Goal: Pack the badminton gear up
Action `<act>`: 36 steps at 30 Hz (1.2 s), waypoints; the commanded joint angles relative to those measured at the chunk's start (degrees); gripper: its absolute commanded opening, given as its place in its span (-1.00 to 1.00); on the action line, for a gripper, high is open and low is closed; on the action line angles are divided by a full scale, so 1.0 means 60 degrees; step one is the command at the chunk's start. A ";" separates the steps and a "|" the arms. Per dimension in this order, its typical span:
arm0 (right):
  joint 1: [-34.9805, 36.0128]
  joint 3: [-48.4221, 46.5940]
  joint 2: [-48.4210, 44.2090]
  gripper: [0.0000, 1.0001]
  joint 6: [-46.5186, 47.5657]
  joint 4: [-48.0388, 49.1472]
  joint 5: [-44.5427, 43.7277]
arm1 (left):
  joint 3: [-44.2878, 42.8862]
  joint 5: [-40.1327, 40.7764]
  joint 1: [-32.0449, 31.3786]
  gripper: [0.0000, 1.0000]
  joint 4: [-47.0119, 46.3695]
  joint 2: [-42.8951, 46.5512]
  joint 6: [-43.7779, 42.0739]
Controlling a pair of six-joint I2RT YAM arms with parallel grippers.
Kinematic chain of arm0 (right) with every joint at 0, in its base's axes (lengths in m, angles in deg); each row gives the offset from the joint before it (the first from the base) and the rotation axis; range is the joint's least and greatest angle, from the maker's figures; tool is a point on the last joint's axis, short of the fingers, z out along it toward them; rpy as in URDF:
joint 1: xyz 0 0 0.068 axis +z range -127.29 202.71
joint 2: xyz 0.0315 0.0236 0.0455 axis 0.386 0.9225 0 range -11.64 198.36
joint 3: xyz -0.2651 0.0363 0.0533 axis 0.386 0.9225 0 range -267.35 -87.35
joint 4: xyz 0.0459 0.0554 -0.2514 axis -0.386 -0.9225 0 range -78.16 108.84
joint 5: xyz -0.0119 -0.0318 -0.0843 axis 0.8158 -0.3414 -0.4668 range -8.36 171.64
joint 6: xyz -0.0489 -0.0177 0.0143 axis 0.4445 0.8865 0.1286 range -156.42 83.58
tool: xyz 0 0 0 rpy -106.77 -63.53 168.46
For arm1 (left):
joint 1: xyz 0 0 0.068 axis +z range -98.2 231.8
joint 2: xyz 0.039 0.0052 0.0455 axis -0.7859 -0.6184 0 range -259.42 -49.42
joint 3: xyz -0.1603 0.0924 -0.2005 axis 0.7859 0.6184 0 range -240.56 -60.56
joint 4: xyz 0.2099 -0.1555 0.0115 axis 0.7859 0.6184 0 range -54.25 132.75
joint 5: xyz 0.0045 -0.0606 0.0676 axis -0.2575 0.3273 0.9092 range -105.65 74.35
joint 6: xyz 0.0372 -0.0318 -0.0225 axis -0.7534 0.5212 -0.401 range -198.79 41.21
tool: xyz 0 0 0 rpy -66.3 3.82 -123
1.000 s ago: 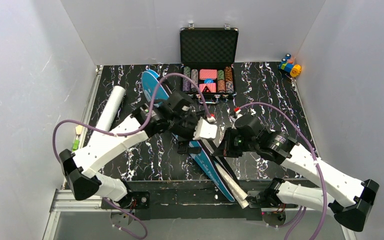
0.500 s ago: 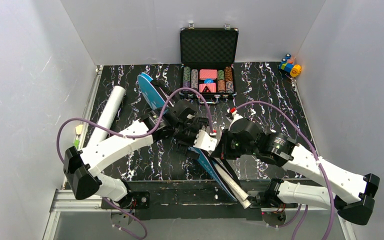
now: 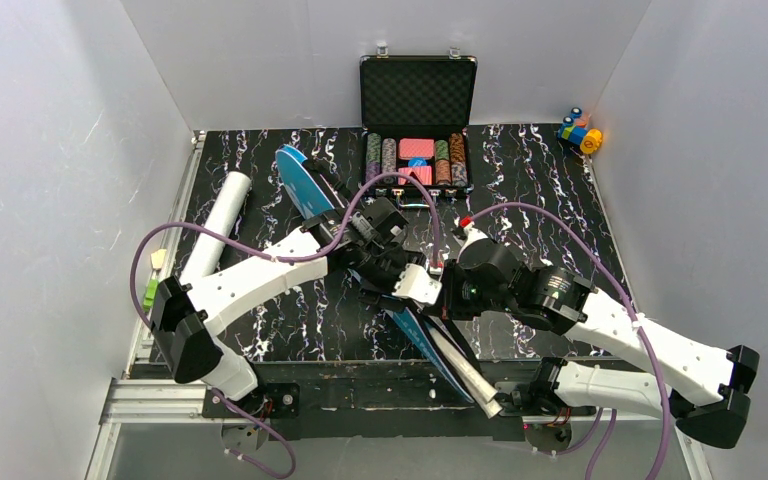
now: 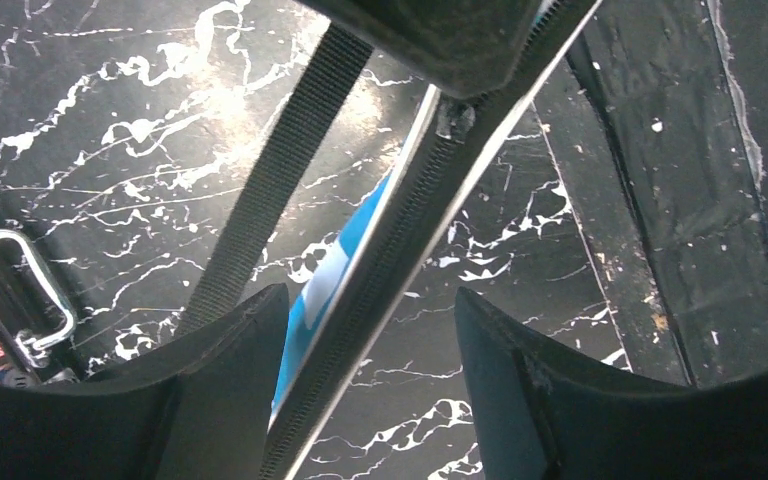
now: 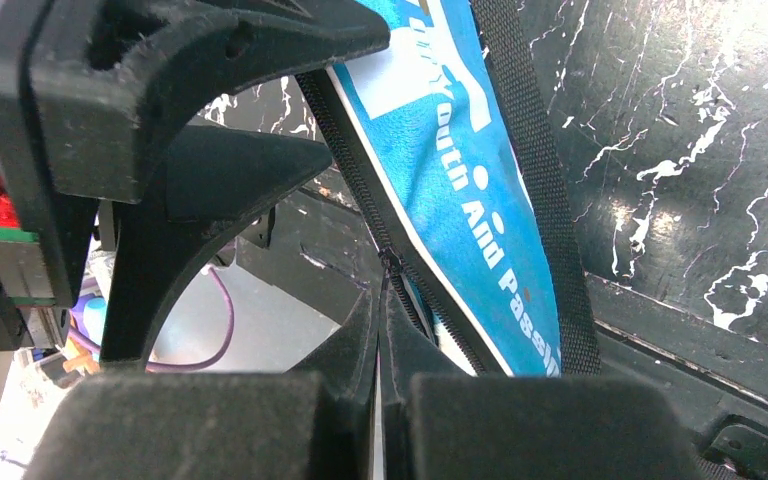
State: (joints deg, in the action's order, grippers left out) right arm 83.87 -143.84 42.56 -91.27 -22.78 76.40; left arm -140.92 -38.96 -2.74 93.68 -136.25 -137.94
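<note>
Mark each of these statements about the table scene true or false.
1. The poker chip case stands open. True.
2. The white tube lies inside the blue bag. False: it lies on the table, left of the bag.
3. The right pincer is shut on the bag's zipper pull. True.
4. The left pincer is clamped on the white tube. False: its jaws stand apart, astride the bag's zipper edge.
5. The toy blocks sit at the near left corner. False: far right corner.
</note>
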 commanded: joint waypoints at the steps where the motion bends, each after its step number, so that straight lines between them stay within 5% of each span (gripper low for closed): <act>1: 0.0073 -0.0628 -0.0335 -0.97 -0.0086 0.0650 -0.0205 | -0.0255 -0.0334 -0.0006 0.18 0.0518 0.0067 -0.0170; 6: 0.0125 -0.0609 -0.0361 -0.97 -0.0131 0.0717 -0.0245 | -0.0086 -0.0214 -0.0006 -0.57 -0.0062 0.0237 0.0111; 14: 0.0193 -0.0594 -0.0460 -0.97 -0.0190 0.0814 -0.0323 | -0.0230 0.0011 -0.0034 -1.00 -0.0285 0.0049 0.0460; 21: 0.0192 -0.1620 -0.0868 -0.97 0.0189 0.0242 -0.1512 | -0.0955 0.0754 0.0024 -1.00 -0.0434 0.0100 0.1220; 31: 0.0162 -0.4751 -0.1159 -0.06 0.1366 -0.1091 -0.4692 | -0.3625 0.1477 0.1083 -1.00 -0.0186 0.0342 0.3262; 36: 0.0162 -0.5992 -0.1361 0.07 0.1971 -0.1480 -0.6010 | -0.4180 0.1473 0.1612 -1.00 -0.0082 0.0724 0.3829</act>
State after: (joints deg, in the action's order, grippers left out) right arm 84.62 -174.46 35.43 -83.51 -29.17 50.76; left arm -162.03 -31.44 4.91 94.21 -136.49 -119.54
